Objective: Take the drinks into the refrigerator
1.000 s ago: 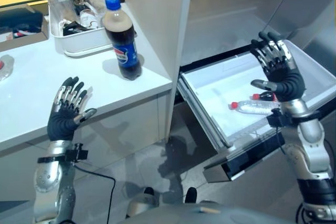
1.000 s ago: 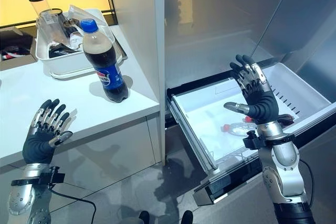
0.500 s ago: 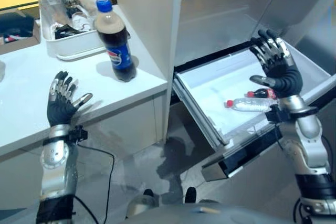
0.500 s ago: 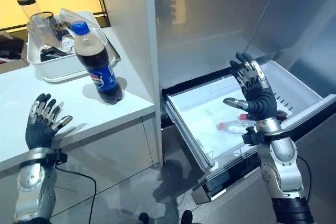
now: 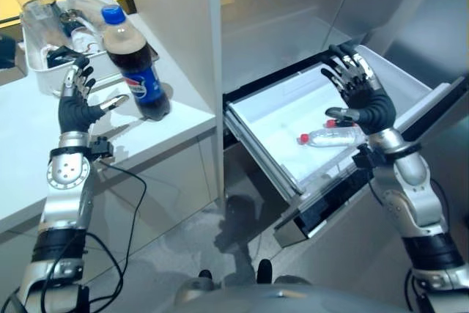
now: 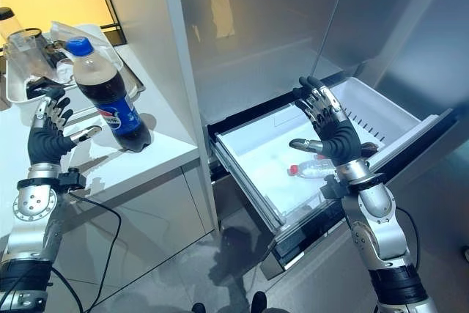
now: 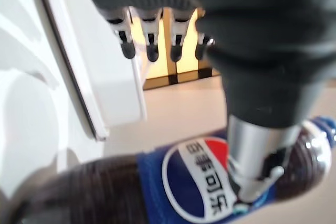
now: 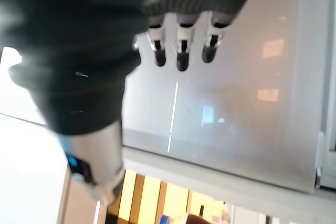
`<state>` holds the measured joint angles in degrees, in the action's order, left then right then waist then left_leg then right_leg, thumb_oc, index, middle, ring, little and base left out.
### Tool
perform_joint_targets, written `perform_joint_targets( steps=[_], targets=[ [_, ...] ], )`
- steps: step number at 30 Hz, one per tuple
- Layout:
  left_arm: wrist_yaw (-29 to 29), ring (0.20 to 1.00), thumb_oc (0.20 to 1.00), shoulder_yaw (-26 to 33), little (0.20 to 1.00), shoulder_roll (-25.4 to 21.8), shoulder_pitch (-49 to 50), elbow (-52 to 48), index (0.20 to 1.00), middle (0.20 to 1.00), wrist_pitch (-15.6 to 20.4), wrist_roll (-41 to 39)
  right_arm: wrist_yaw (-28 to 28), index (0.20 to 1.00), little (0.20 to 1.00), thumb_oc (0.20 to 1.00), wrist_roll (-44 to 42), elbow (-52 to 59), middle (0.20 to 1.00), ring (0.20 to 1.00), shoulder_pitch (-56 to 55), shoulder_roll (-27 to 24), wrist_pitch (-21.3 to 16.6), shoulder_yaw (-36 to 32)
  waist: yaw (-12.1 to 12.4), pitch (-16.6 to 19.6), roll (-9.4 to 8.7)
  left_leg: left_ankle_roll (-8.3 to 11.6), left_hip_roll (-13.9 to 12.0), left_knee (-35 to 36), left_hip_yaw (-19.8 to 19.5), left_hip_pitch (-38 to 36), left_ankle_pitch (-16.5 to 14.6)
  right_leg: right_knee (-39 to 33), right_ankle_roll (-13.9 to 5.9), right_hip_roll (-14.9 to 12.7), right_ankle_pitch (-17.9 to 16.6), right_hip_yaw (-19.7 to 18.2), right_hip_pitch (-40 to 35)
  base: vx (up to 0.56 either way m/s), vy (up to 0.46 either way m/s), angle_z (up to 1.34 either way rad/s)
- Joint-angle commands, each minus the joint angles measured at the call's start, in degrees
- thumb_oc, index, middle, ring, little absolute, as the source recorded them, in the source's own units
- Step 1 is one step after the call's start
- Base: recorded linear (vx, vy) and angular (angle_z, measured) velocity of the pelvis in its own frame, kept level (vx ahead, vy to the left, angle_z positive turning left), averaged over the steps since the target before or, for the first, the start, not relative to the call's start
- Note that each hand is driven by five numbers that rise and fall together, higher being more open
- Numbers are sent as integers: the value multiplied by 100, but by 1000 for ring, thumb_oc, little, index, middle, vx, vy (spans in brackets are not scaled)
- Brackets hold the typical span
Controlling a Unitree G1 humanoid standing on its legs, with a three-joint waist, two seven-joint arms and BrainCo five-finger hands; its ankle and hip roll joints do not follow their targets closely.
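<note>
I see the fridge drawer point(image 5: 410, 89) pulled out, white inside. One clear bottle with a red cap point(image 5: 330, 136) lies on its side on the drawer floor; a second red cap shows just behind it, the rest hidden by my right hand point(image 5: 364, 100). The remaining drawer floor is bare white.

Cola bottle point(image 5: 137, 67) stands upright on the white counter point(image 5: 29, 159), near the counter's front edge and close to the fridge side wall point(image 5: 172, 20). A white tub point(image 5: 40, 82) of clutter sits just behind it.

Left hand point(image 5: 78, 104) is raised beside the cola bottle, fingers straight and spread, thumb pointing at the label, holding nothing; I can't tell if the thumb touches. Right hand is up over the drawer, fingers splayed, empty.
</note>
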<state>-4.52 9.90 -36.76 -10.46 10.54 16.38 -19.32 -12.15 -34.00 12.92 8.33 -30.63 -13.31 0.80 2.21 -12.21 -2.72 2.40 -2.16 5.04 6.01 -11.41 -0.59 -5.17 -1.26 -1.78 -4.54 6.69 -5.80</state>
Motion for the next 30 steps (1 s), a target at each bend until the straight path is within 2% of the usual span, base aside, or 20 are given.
perform_joint_targets(
  steps=[1, 16, 24, 30],
  targets=[
    [42, 1000, 1000, -180, 1000, -223, -499, 167, 1000, 1000, 153, -50, -44, 1000, 1000, 1000, -192, 270, 1000, 1000, 353, -206, -160, 12, -57, 196, -8, 7, -5, -4, -42, -44, -336, 593, -447, -158, 345, 98, 50, 9, -4, -5],
    [317, 1000, 1000, -261, 1000, 124, -229, 226, 1000, 1000, -66, 52, -178, 1000, 1000, 1000, -129, 404, 1000, 1000, 55, 19, -130, -159, -90, 252, -19, 1, -9, -4, -18, -87, -380, 545, -432, -134, 361, 54, -20, 0, 0, 0],
    [429, 1000, 1000, -569, 1000, 157, -588, 618, 1000, 1000, -262, -35, -212, 1000, 1000, 1000, -148, 384, 1000, 1000, 47, 103, -59, -61, -118, 279, -24, 7, -11, -4, -30, -112, -393, 525, -428, -130, 364, 61, -60, 0, 0, 0],
    [428, 1000, 1000, -853, 1000, 204, -952, 1010, 1000, 1000, -447, 224, -208, 1000, 1000, 1000, -149, 393, 1000, 1000, 47, 168, -28, -22, -158, 288, -26, 3, -6, -4, -30, -128, -406, 529, -432, -132, 367, 52, -69, 0, 0, 0]
  ],
)
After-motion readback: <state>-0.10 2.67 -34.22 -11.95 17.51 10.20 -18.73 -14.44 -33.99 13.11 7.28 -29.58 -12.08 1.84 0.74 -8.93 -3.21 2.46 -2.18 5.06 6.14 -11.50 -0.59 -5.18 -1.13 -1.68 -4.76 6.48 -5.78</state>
